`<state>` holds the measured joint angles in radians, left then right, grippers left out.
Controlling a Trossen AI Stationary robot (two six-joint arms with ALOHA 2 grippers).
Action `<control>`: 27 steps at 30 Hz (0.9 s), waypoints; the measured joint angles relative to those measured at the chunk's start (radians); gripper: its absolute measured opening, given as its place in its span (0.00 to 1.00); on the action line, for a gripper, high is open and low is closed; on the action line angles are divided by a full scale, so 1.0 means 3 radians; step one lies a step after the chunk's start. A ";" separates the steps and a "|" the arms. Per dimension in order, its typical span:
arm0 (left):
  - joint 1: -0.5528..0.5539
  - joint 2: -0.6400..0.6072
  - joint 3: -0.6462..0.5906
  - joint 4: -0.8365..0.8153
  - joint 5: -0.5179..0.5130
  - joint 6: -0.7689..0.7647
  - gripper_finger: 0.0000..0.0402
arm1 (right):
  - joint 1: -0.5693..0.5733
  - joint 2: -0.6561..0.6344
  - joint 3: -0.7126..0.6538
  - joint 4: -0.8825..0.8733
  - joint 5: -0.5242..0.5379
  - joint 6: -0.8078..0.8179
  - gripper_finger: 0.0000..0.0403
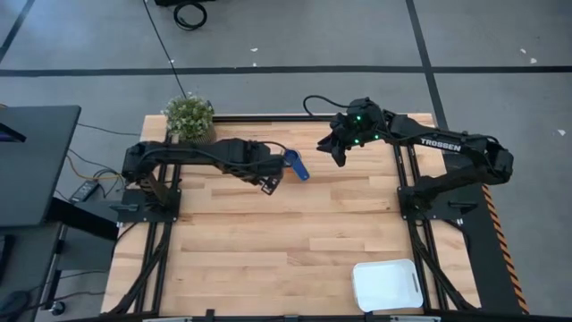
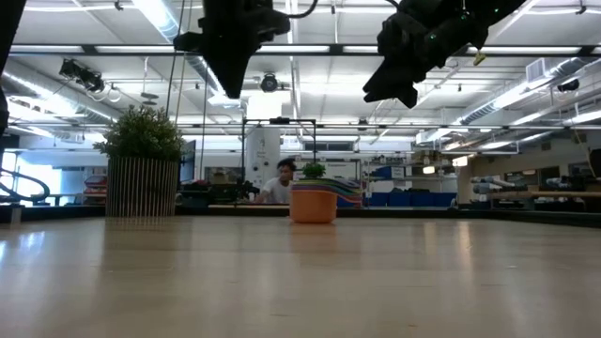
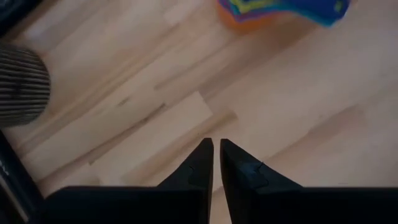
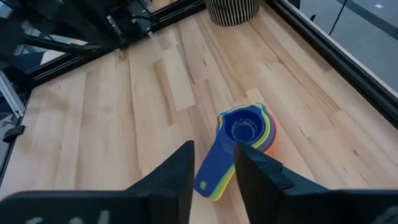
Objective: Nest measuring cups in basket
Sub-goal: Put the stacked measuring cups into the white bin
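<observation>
The measuring cups (image 1: 296, 165) stand nested in one stack on the table's far middle, with the dark blue cup on top and its handle pointing toward the near right. In the low view the stack (image 2: 313, 202) rests on the orange cup's base. It also shows in the right wrist view (image 4: 245, 129) and at the edge of the left wrist view (image 3: 280, 9). My left gripper (image 1: 269, 184) hangs shut and empty just left of the stack, above the table. My right gripper (image 1: 339, 154) hangs open and empty to the stack's right, also above the table. The white basket (image 1: 386, 284) sits at the near right edge.
A potted green plant (image 1: 189, 117) stands at the far left corner of the table, behind my left arm; its ribbed pot shows in the left wrist view (image 3: 22, 87). Bare wood lies between the stack and the basket. A person sits in the room beyond the table (image 2: 279, 183).
</observation>
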<state>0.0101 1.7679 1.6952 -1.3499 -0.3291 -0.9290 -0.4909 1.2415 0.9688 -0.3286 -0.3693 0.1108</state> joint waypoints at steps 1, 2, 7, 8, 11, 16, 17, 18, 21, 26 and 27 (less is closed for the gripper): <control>0.0000 0.0000 -0.0027 0.0001 0.0034 0.0020 0.09 | 0.0000 0.0000 0.0000 -0.0001 -0.0011 0.0000 0.32; 0.0000 0.0000 -0.0056 0.0021 0.0062 0.0070 0.09 | 0.0000 0.0000 0.0000 0.0004 -0.0026 -0.0003 0.33; 0.0000 0.0000 -0.0114 0.0033 0.0068 0.0046 0.09 | 0.0002 0.0000 0.0000 0.0142 -0.0097 0.0006 0.34; 0.0000 0.0000 -0.0114 0.0044 0.0044 0.0007 0.09 | 0.0002 0.0000 0.0000 0.0148 -0.0126 0.0006 0.34; 0.0000 0.0000 -0.0114 0.0086 -0.0015 -0.0141 0.09 | 0.0003 0.0000 0.0000 0.0150 -0.0182 0.0007 0.34; 0.0000 0.0000 -0.0114 0.0117 -0.0076 -0.0267 0.09 | 0.0003 0.0000 0.0000 0.0144 -0.0312 0.0006 0.34; 0.0000 0.0000 -0.0114 0.0119 -0.0080 -0.0267 0.09 | 0.0003 0.0000 0.0000 0.0144 -0.0346 0.0006 0.34; 0.0000 0.0000 -0.0115 0.0122 -0.0081 -0.0267 0.09 | 0.0003 0.0000 0.0000 0.0144 -0.0373 0.0006 0.34; 0.0000 0.0000 -0.0114 0.0126 -0.0084 -0.0267 0.09 | 0.0006 0.0001 0.0000 0.0144 -0.0433 0.0001 0.34; 0.0032 0.0000 -0.0114 0.0126 -0.0059 -0.0271 0.09 | 0.0032 0.0001 0.0000 0.0142 -0.0434 -0.0002 0.34; 0.0035 0.0000 -0.0114 0.0126 -0.0059 -0.0271 0.09 | 0.0037 0.0001 0.0000 0.0142 -0.0430 -0.0017 0.34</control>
<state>0.0206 1.7679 1.6611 -1.3121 -0.3470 -1.0103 -0.4797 1.2419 0.9688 -0.2859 -0.4984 0.1058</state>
